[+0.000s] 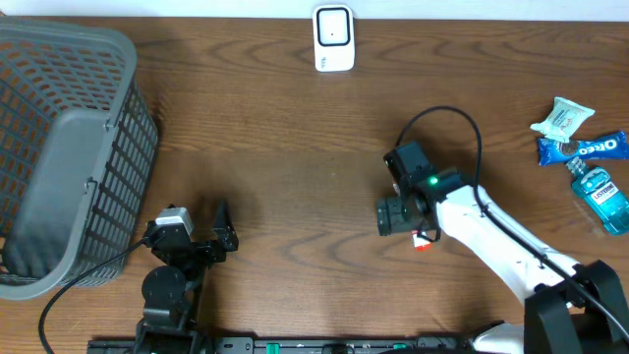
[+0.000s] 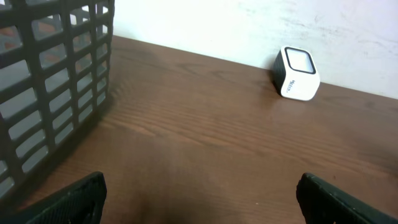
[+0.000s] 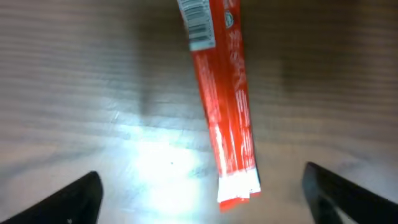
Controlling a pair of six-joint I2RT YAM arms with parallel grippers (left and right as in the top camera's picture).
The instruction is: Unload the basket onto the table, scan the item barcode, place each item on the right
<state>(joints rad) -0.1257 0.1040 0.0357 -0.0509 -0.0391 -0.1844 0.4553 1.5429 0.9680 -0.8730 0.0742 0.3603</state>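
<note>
Directly beneath right gripper, released and empty: slim red plastic sachet flat on brown wooden desk, long axis running between jaws, barcode end farthest. Left gripper spread, farther off.

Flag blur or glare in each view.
Right wrist: blurred throughout, red packet smeared, bright glare patch on the table beside it. Left wrist: scanner fairly sharp, nearby basket slightly soft, no glare. Overhead: even light, sharp, only soft shadows.
</note>
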